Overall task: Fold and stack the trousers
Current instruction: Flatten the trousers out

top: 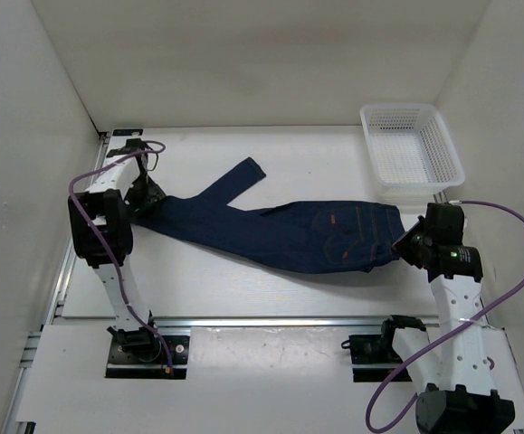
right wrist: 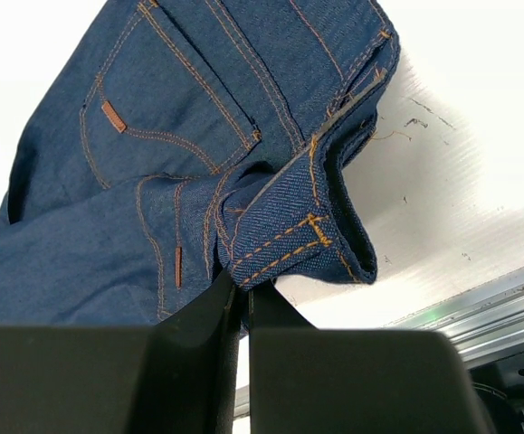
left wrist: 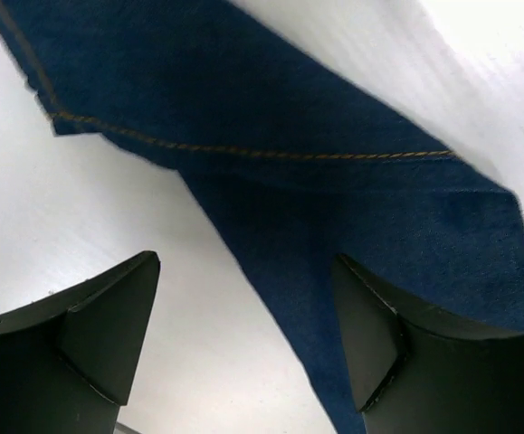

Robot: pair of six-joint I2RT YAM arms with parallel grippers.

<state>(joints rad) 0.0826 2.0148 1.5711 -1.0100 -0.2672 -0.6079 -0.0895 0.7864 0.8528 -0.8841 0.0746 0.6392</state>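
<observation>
The dark navy trousers [top: 289,231] stretch across the table, waistband held up off it to the right. One leg runs left and the other angles up toward the back. My left gripper [top: 146,201] is over the left leg's end. In the left wrist view it [left wrist: 243,330] is open, with a denim edge [left wrist: 334,226] lying between and beyond the wide-apart fingers [left wrist: 375,334]. My right gripper [top: 404,246] is at the waistband. In the right wrist view it [right wrist: 244,291] is shut on a fold of the waistband [right wrist: 307,231], and the back pocket [right wrist: 171,99] shows above.
A white mesh basket [top: 413,147] stands at the back right, close behind the right arm. White walls enclose the table on the left, back and right. A metal rail [top: 271,321] runs along the near edge.
</observation>
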